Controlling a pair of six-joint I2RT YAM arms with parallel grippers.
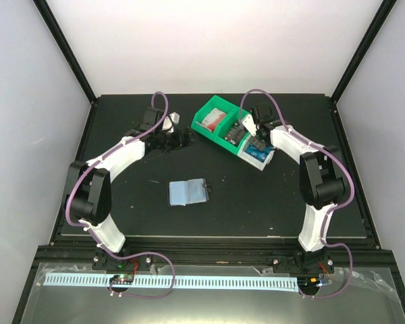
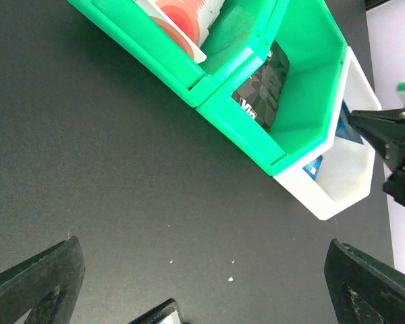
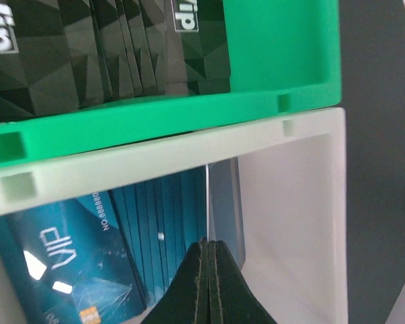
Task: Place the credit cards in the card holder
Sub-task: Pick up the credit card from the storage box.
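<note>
Right claw [image 3: 208, 256] pinched shut among blue cards [image 3: 138, 233] in white bin [image 3: 290, 202], far right; left claw [image 2: 202, 280] wide above bench [image 2: 88, 169].

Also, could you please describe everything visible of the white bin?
The white bin is an open-topped box of smooth plastic with a notched rim. It sits on the black table, its side pressed against a green bin. A row of blue cards printed "vip" stands inside. The right gripper, shut, reaches in at the end of that row; whether it pinches a card is unclear.
</note>
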